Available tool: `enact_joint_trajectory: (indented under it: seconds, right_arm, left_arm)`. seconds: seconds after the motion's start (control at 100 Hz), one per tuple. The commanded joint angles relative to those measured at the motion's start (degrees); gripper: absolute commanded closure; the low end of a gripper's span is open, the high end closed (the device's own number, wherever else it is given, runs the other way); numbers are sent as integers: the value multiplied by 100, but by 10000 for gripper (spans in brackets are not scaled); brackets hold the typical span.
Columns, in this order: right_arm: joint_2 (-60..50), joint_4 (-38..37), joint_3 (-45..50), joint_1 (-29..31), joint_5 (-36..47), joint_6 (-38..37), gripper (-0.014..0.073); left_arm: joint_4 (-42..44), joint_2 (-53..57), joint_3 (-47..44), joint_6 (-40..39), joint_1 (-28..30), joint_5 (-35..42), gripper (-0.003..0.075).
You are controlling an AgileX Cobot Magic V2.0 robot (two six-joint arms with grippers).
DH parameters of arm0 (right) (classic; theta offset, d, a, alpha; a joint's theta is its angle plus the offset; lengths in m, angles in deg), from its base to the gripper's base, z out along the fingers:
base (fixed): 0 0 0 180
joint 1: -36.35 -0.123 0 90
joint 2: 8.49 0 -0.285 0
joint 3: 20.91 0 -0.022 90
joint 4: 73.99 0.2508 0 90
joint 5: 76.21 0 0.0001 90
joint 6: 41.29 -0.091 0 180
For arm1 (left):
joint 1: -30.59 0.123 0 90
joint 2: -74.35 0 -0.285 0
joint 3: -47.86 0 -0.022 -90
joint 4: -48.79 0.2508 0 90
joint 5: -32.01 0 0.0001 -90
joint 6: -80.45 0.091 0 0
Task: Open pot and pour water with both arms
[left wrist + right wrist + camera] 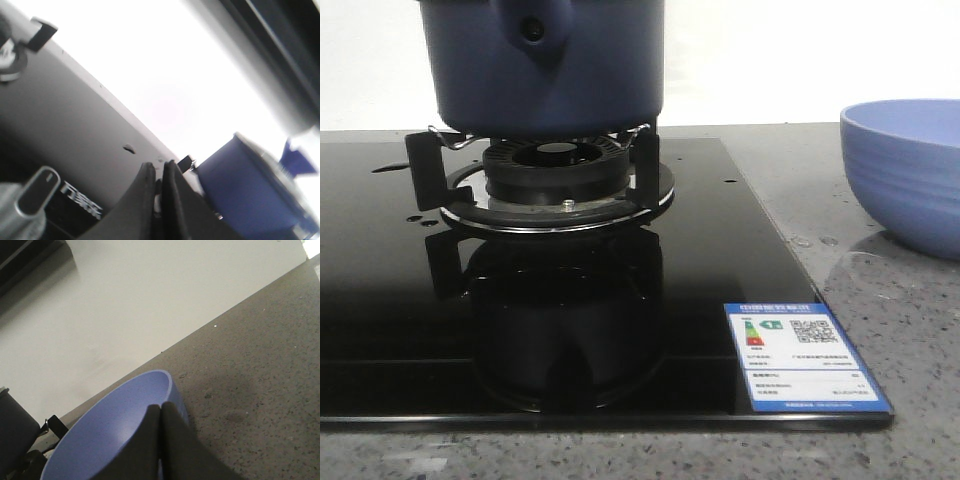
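The dark navy pot (545,65) stands on the burner's trivet (555,185) at the back of the black hob; its stubby handle end with a round hole (533,30) faces me. In the left wrist view the pot (245,195) is blurred, with a silvery rim and a blue knob-like shape (296,161) on top. My left gripper (160,167) is shut and empty, beside the pot and apart from it. My right gripper (161,409) is shut and empty, in front of the periwinkle bowl (110,435). Small water drops (390,168) lie on the hob's left side. Neither gripper shows in the front view.
The periwinkle bowl (910,170) stands on the speckled counter (880,300) right of the hob. A few drops (808,241) lie near it. A blue-and-white label (805,355) sits on the hob's front right corner. A silver control knob (32,200) is near the left gripper.
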Motion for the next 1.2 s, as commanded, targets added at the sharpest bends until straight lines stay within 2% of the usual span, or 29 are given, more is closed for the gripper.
enact_joint_trajectory:
  seconds: [0.0,0.07,0.17,0.39,0.58,0.65,0.71,0.84,0.91,1.03,1.09,1.19]
  right_arm:
    - [-95,151,-69,40,423,9,655]
    - [-34,151,-326,40,154,9,655]
    - [280,17,-813,40,-671,169,655]
    - [1661,-722,-2179,40,-2413,194,655]
    - [2863,-678,-3355,-126,-4228,194,655]
    - [3244,-550,-3750,-274,-4845,194,655]
    - [3537,-369,-4042,-353,-5426,260,656]
    - [4004,685,-4503,-377,-6277,1298,657]
    - [4100,1553,-4582,-377,-6455,2034,657]
    - [4150,2938,-4597,-377,-6729,3537,657]
    - [4150,3214,-4597,-377,-6808,4420,657]
    - [4150,3308,-4597,-377,-6662,5061,657]
  left_arm:
    - [-516,128,-42,-11,0,184,741]
    - [-479,128,143,-11,0,-122,741]
    - [-259,-22,517,-6,0,-561,741]
    - [322,-891,1464,100,0,-1865,741]
    - [50,-1984,2455,1487,0,-3349,740]
    - [-606,-2355,2756,2393,0,-3866,739]
    - [-1544,-2683,2953,3455,0,-4324,739]
    - [-3982,-3323,3066,5651,0,-5531,739]
    - [-4791,-3665,3066,6513,0,-5972,739]
    - [-5207,-4156,3101,7448,0,-6213,739]
    - [-5196,-4370,3182,7886,0,-6213,740]
    - [-5145,-4675,3380,8832,0,-6203,739]
